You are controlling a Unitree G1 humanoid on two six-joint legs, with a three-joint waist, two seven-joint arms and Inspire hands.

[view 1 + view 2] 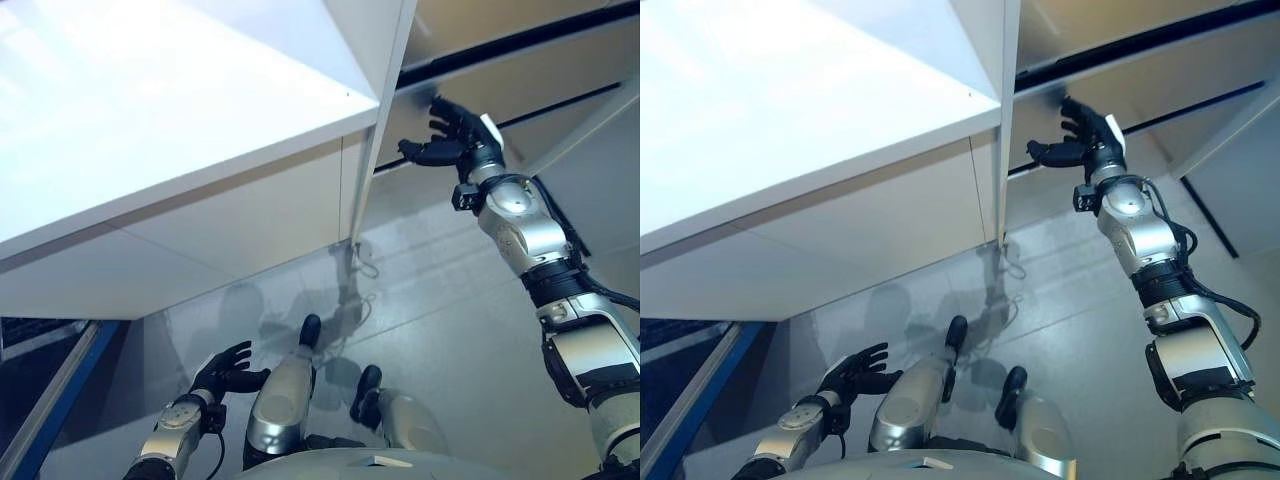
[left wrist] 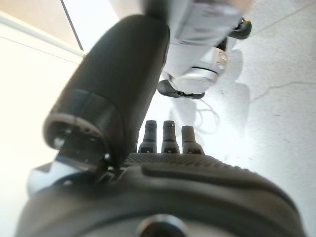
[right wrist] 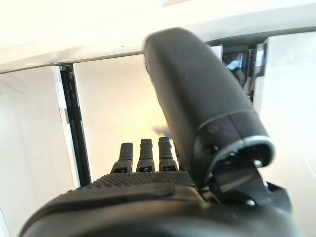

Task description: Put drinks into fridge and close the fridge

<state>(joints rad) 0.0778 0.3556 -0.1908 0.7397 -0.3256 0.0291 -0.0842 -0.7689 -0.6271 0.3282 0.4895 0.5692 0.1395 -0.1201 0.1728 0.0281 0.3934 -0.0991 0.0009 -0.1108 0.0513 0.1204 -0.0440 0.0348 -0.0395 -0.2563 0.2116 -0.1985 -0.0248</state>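
Note:
My right hand (image 1: 450,140) is raised and open, fingers spread, empty. It is close to the thin edge of a white panel (image 1: 372,160) that stands upright, and in front of a beige cabinet front (image 1: 520,75) crossed by dark gaps (image 1: 500,45). The right wrist view shows its fingers (image 3: 148,150) straight, pointing at a beige panel (image 3: 113,103) beside a dark vertical gap (image 3: 78,133). My left hand (image 1: 222,372) hangs low at the lower left over the floor, open and empty; its straight fingers (image 2: 163,136) show in the left wrist view.
A large white top (image 1: 150,100) with white side panels (image 1: 230,230) fills the upper left, close in front of me. A blue bar (image 1: 55,400) runs along the lower left. Pale grey floor (image 1: 450,330) lies below my right arm.

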